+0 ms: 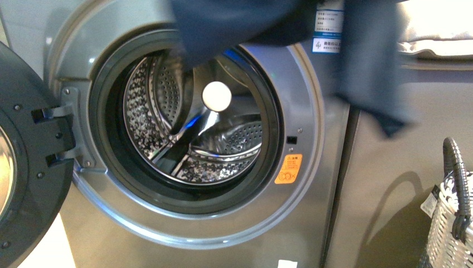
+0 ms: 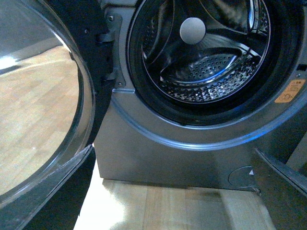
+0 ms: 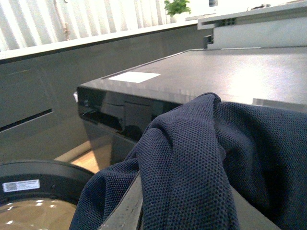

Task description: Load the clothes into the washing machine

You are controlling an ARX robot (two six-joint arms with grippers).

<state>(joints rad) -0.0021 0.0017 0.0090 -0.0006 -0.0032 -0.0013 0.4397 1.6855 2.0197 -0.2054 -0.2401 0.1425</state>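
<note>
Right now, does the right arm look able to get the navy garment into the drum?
Probably yes: the door is swung open to the left, the drum mouth is unblocked and empty, and the garment hangs across its top rim and to the right.

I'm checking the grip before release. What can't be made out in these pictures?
- Right gripper: right wrist view, buried under the clothes; open or shut unclear.
- Upper part of the clothes: front view, cut off by the top edge, blurred.
- Blue-white label on the washing machine: front view, print too small and blurred.
- Front floor of the drum: front view, hidden behind the dark door seal.
</note>
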